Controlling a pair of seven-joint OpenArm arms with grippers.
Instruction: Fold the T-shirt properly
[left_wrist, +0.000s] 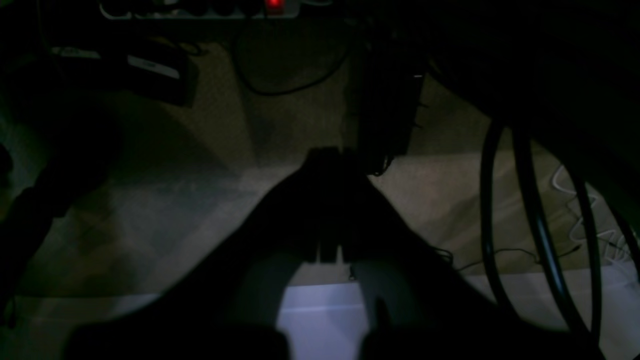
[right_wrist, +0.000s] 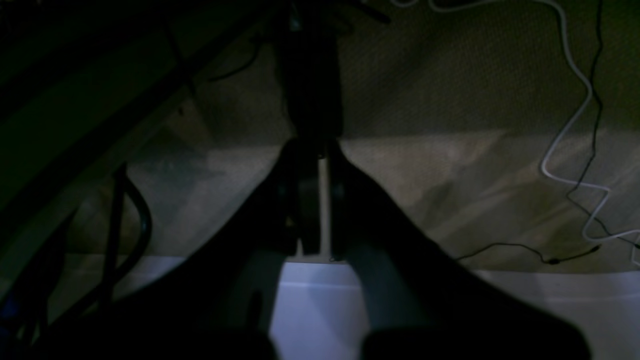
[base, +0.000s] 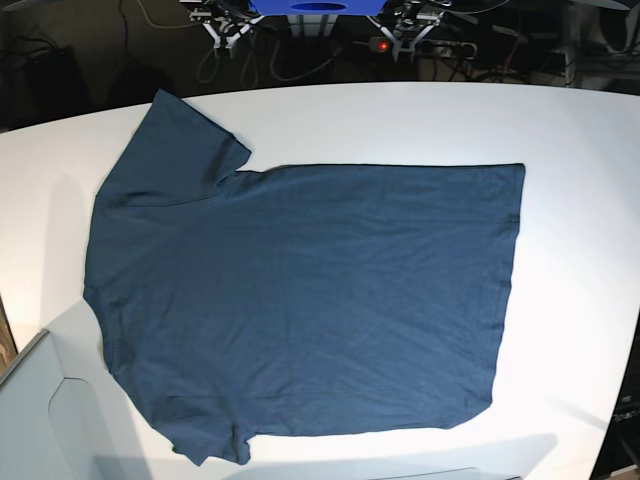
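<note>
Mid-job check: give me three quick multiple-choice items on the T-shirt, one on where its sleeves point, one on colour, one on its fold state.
1. In the base view, the sleeves of the T-shirt lie toward which side?
A. the left
B. the right
C. the far edge only

2. What colour is it?
A. white
B. red
C. dark navy-teal

3. What state is it in?
A. folded in half
B. spread flat, unfolded
C. crumpled in a heap

Answers:
1. A: both sleeves are at the left and the straight hem is at the right.
2. C: the cloth is evenly dark blue-teal against the white table.
3. B: the whole body and both sleeves lie open in one layer.
</note>
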